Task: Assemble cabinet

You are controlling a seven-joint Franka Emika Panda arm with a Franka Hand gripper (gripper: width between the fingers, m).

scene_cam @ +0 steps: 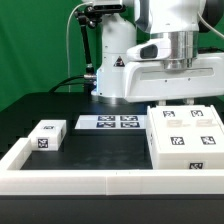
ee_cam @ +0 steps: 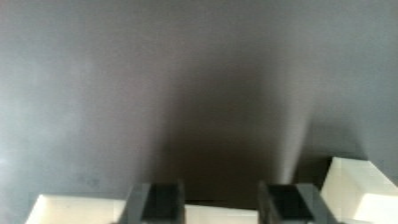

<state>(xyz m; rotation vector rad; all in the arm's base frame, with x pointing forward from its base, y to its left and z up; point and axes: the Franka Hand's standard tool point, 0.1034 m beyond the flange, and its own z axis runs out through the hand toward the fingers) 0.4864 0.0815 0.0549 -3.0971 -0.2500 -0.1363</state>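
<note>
In the exterior view, the cabinet (scene_cam: 185,140) was a large white box standing on the black table (scene_cam: 40,105) at the exterior view's right. Its flat top carried several square black-and-white tags, and a lower step ran along its front edge. Its top face was closed to this camera, so what lay inside could not be told. There was one cabinet, one small white tagged block (scene_cam: 46,135) well apart from it at the exterior view's left, and one marker board (scene_cam: 110,122) between them and farther back, showing what looked like four tags. A low white border wall (scene_cam: 90,180) ran along the front and turned back at the left, just beside the block. The gripper (scene_cam: 178,100) hung just behind the cabinet's far edge; whether they touched could not be told.

In the wrist view, the gripper (ee_cam: 221,190) had its two dark fingers (ee_cam: 157,205) spread apart, with dark table and a white shape between them. White shapes also showed outside each finger (ee_cam: 80,208) (ee_cam: 365,190); which parts they were could not be told.
</note>
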